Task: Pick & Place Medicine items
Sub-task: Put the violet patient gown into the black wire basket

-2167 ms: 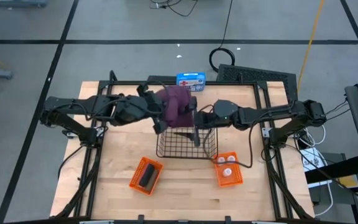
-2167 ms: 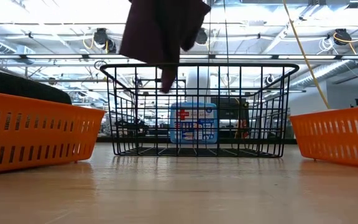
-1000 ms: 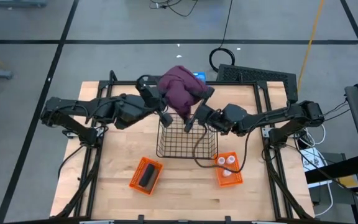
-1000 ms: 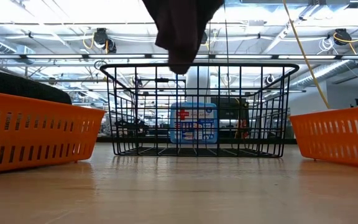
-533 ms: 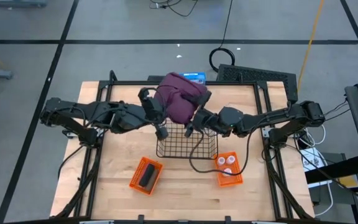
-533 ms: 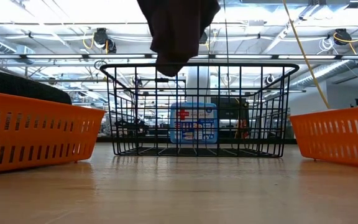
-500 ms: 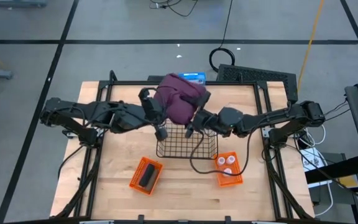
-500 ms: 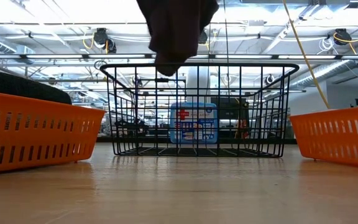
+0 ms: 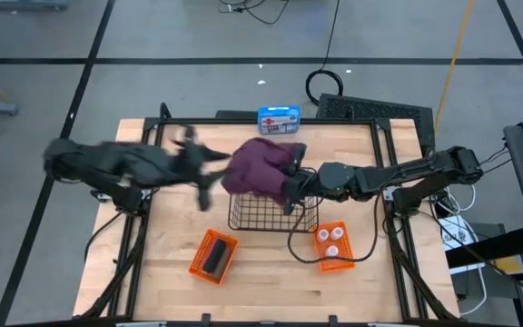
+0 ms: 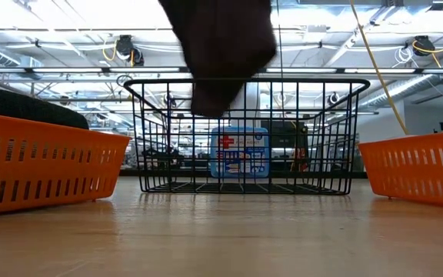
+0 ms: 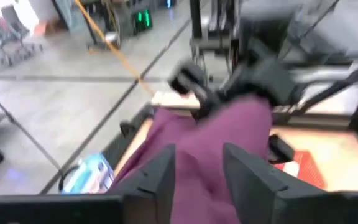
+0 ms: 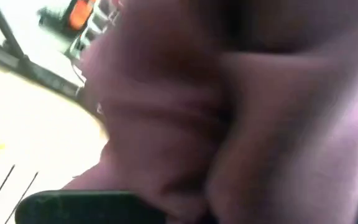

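Industrial lab hall: exposed ceiling ducts [image 10: 121,46], taped concrete floor [image 9: 53,100].

overhead and table-level views share the wire basket [image 9: 272,211].

Maroon pouch [image 9: 260,167] blocks wire basket [image 9: 271,216] opening; front table [image 9: 271,263] between orange bins open.

Left wrist: pouch ahead, fingers apart.
Two dark fingers [image 11: 157,177] stand apart with a gap between them; the maroon pouch [image 11: 219,140] shows through and beyond the gap, not touching them that I can tell. The other arm's gripper [image 11: 253,78], blurred, sits at the pouch's far edge. A blue box [image 11: 86,174] lies to one side, an orange bin [image 11: 300,168] to the other, on the wooden table [image 11: 334,152].
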